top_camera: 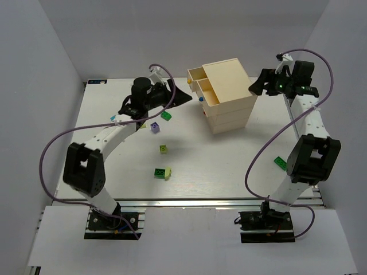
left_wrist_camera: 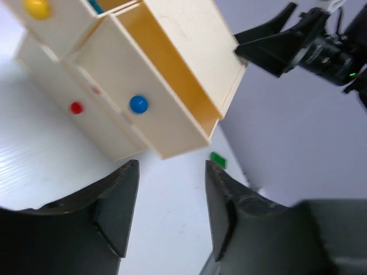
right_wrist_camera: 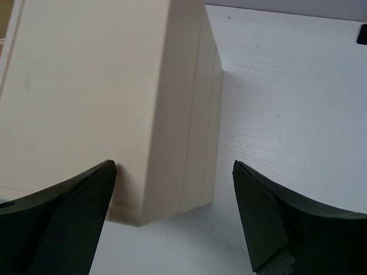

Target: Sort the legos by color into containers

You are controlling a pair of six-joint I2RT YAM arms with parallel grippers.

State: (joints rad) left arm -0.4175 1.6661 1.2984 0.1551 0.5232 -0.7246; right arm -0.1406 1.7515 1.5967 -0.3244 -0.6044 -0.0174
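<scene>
Inspection, taken from the chest (top_camera: 232, 110). My left gripper (left_wrist_camera: 172, 167) hangs just off the chest's front, fingers spread and holding nothing. It faces the drawer with the blue knob (left_wrist_camera: 138, 104), which stands pulled out and looks empty as far as I can see in. The drawer with the yellow knob (left_wrist_camera: 37, 8) beside it is also out; a sliver of teal shows inside, which I cannot identify. The drawer with the red knob (left_wrist_camera: 76, 107), lower down, is shut. My right gripper (right_wrist_camera: 173, 166) moves at the chest's back, fingers wide apart and gripping nothing; whether it touches the wall I cannot tell. I judge it is moving by the chest, not steadying it. The bricks lie loose on the table (top_camera: 229, 166). A green brick (top_camera: 166, 116) and a purple brick (top_camera: 155, 127) are near the chest's front. A yellow-green brick (top_camera: 163, 149) and a green-and-pale pair (top_camera: 163, 172) lie farther out. A lone green brick (top_camera: 280, 162) lies behind the chest, well apart. Finding: the drawers are ready to receive and sorting is barely begun. The nearest brick off the chest's front is the sensible first pick.
</scene>
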